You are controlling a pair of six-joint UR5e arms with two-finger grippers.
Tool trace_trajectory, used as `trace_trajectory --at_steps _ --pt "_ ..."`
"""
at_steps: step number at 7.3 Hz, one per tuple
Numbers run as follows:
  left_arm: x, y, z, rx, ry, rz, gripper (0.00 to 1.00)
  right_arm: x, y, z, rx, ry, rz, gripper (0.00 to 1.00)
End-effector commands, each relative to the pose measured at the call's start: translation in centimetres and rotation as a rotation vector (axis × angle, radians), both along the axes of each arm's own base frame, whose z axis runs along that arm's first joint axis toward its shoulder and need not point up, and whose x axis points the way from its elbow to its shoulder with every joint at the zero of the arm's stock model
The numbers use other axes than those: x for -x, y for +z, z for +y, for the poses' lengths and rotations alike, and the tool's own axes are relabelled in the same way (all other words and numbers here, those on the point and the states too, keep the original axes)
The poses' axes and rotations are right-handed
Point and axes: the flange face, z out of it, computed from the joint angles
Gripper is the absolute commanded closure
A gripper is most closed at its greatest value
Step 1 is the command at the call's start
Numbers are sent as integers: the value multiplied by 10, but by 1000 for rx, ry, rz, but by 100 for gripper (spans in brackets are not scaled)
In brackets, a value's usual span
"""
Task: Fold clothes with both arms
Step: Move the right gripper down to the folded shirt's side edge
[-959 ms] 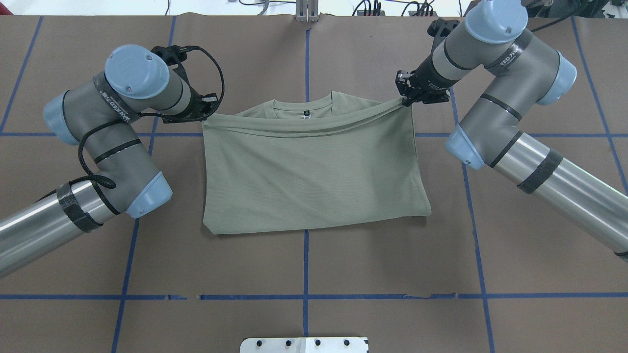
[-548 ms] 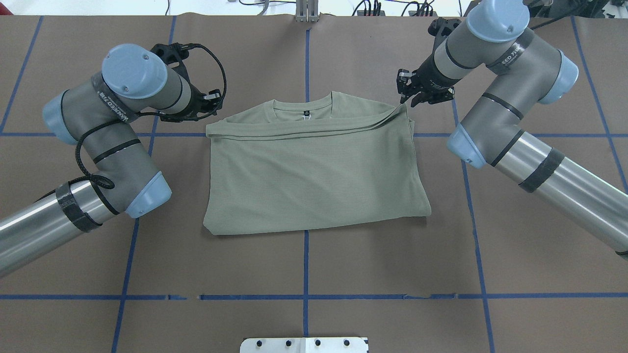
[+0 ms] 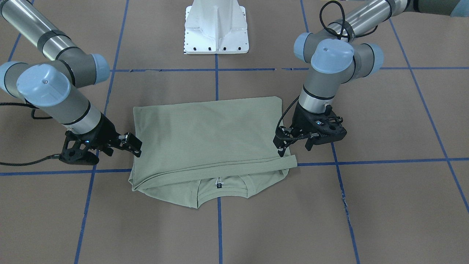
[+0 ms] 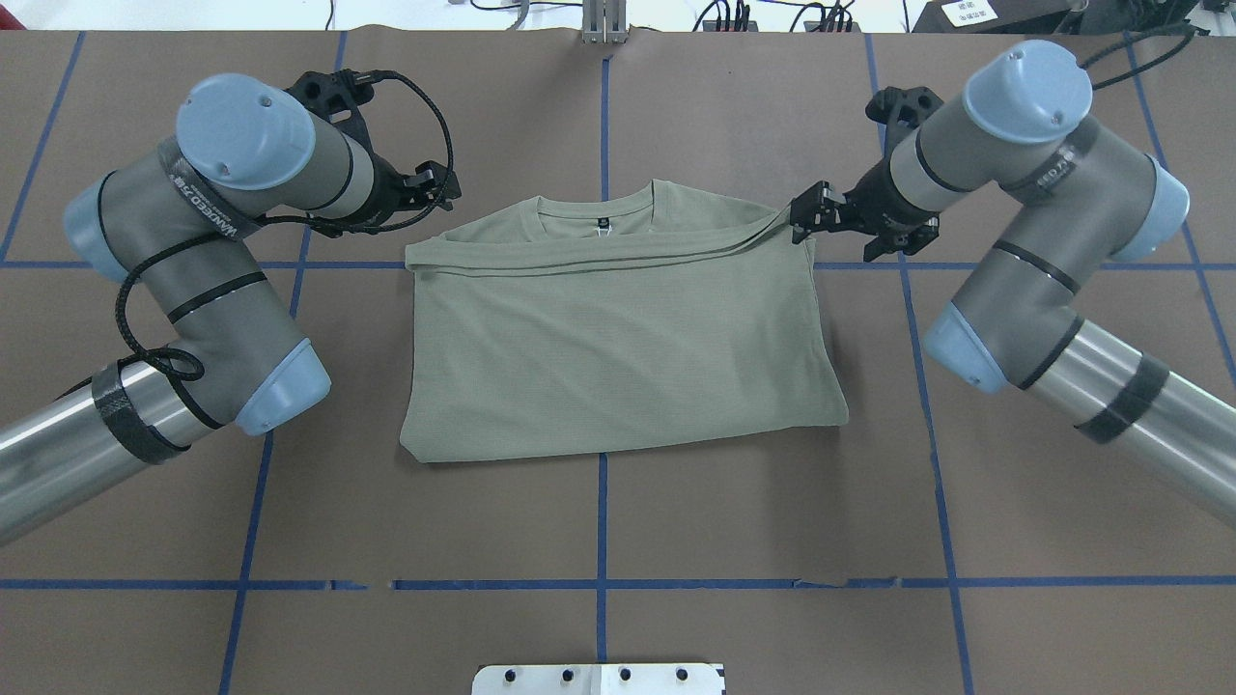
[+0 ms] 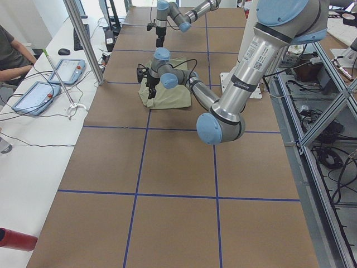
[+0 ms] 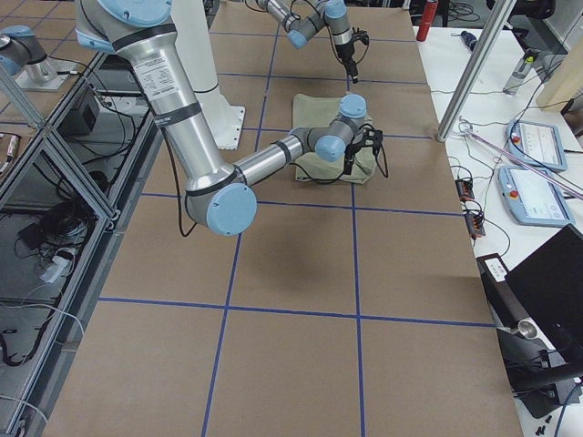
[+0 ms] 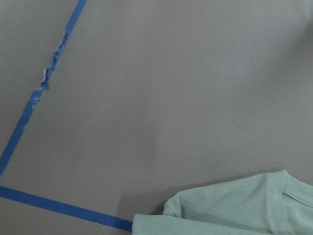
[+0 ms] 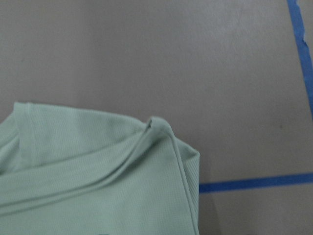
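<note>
Looking from the front, my left gripper [image 3: 280, 146] and right gripper [image 3: 136, 146] hang released, just beside the folded shirt [image 3: 209, 135] lying on the bench [image 3: 384, 201]. Overhead, it looks soft, light and limp, so I'd pinch all layers at the corners. My wrist views show some cloth and mostly bench.

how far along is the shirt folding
Done: the shirt lies folded in half, its hem edge laid just short of the collar. In hand: nothing; the left gripper and right gripper sit open at the top corners, holding no cloth. Left: probably another fold to make it compact.
</note>
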Motion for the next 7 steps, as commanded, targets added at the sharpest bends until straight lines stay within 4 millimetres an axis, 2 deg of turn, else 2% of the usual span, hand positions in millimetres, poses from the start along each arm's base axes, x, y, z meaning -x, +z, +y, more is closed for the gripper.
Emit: trace_trajectory --at_steps 1,3,4,5,6,7 --pt "5 -12 5 -15 -1 19 0 -1 21 102 18 -81 3 0" --pt "7 -15 6 -18 -4 24 0 45 28 136 -10 -85 59 6" --pt "7 -17 8 -19 -4 28 0 54 29 137 -13 -90 65 14" --pt "5 -17 9 -17 -3 30 0 54 30 137 -12 -90 66 19" --pt "4 -15 10 -15 -1 27 0 53 31 135 -11 -85 67 33" --pt "5 -14 10 -15 -2 27 0 53 32 135 -9 -85 70 42"
